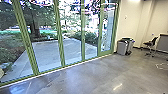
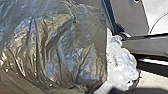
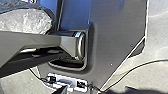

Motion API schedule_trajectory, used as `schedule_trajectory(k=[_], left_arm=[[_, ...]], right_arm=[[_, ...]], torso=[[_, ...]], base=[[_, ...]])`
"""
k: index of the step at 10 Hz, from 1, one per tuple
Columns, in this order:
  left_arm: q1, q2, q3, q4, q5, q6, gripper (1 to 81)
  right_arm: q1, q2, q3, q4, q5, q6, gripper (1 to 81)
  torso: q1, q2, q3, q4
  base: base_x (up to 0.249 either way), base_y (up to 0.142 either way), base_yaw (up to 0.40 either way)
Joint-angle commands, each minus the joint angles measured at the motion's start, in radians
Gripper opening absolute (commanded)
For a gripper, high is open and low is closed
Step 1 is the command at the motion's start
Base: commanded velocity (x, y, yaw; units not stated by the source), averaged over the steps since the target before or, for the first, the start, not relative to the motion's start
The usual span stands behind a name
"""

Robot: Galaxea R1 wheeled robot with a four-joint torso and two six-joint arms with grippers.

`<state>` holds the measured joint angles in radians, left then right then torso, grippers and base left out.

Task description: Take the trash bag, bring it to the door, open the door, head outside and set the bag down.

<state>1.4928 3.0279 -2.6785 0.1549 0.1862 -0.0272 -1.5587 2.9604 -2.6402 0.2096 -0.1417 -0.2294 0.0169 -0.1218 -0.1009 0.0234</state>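
The trash bag, dark and shiny, is close to the left wrist camera. For both grippers, it is not possible to tell if they are spread or pressed together. A green-framed glass wall stands before the paved ground; grey bins are beside its right end.

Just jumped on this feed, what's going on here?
The robot is indoors, on a smooth grey floor, with a green-framed glass wall ahead and paving beyond it. A crinkled trash bag is right up close to the left wrist camera, so the robot is probably carrying it, though the grip itself can't be made out. The bag hasn't been put down outside.
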Motion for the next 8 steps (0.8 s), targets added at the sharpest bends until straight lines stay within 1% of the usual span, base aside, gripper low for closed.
schedule_trajectory(k=[1, 8], left_arm=[[-0.055, 0.002, 0.002, 0.008, 0.062, 0.004, 1.0], [-0.055, 0.003, 0.002, 0.008, 0.062, 0.004, 1.0]], right_arm=[[0.051, -0.004, 0.000, -0.004, -0.068, -0.005, 81.1], [0.051, -0.004, 0.000, -0.004, -0.068, -0.005, 81.1]], torso=[[0.000, 0.000, 0.000, 0.000], [0.000, 0.000, 0.000, 0.000]], base=[[0.110, 0.000, 0.000], [0.128, -0.070, 0.000]])
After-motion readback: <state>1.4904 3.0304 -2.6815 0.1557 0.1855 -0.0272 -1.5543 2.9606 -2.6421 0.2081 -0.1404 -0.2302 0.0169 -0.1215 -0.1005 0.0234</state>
